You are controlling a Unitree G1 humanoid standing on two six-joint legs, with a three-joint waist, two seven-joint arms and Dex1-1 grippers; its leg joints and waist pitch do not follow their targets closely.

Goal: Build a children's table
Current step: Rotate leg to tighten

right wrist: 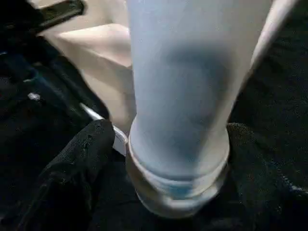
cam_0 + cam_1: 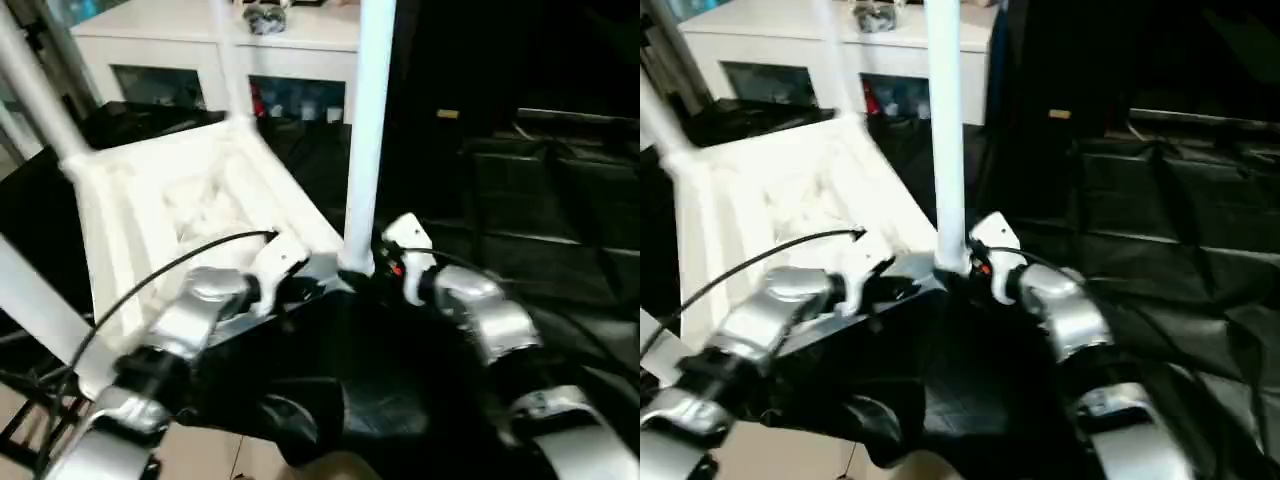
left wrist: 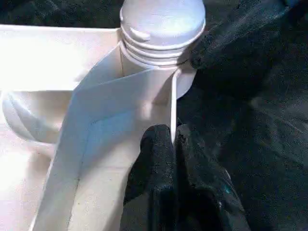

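Observation:
The white tabletop (image 2: 180, 210) lies tilted with its ribbed underside up. One white leg (image 2: 368, 130) stands upright in its near right corner socket (image 3: 161, 57), where the threaded end shows. My right gripper (image 1: 168, 163) is shut on this leg just above the socket, one black finger (image 1: 82, 159) on each side. My left gripper (image 3: 172, 144) is shut on the tabletop's thin rim wall close beside that corner. Further legs (image 2: 35, 90) rise from the tabletop's other corners, and one (image 2: 40, 310) runs past the left edge.
Behind the tabletop stands a white cabinet (image 2: 200, 40) with glass doors. Black cloth (image 2: 560, 200) covers the work surface on the right and under my forearms. Pale floor (image 2: 210, 455) shows at the near left.

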